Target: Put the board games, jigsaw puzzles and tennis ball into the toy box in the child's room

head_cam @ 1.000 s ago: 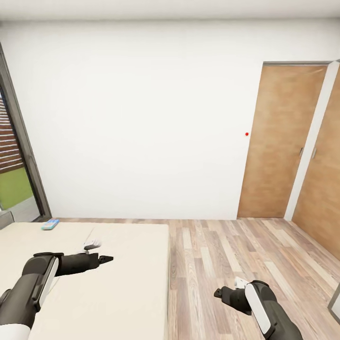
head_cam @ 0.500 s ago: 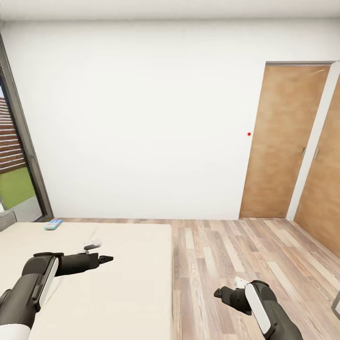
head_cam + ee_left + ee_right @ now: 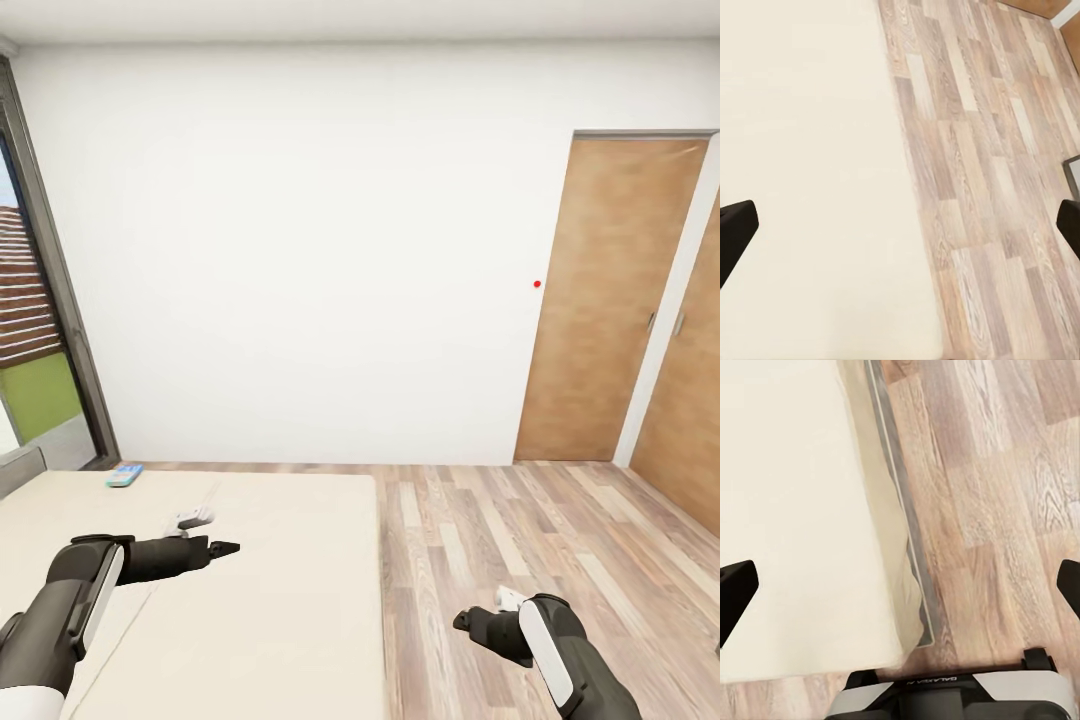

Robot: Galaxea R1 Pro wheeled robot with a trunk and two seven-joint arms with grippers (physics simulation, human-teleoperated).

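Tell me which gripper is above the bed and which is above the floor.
The left gripper is above the beige bed; the right gripper is above the wooden floor.

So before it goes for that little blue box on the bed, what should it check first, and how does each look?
1. Blue board game lies on the bed, at its far edge: ok.
2. Left gripper open, nothing between the fingers: ok.
3. Right gripper open, nothing held: ok.
4. Game within arm's reach: not ok, it looks well beyond the left gripper.
5. Second board game on the bed: cannot tell.
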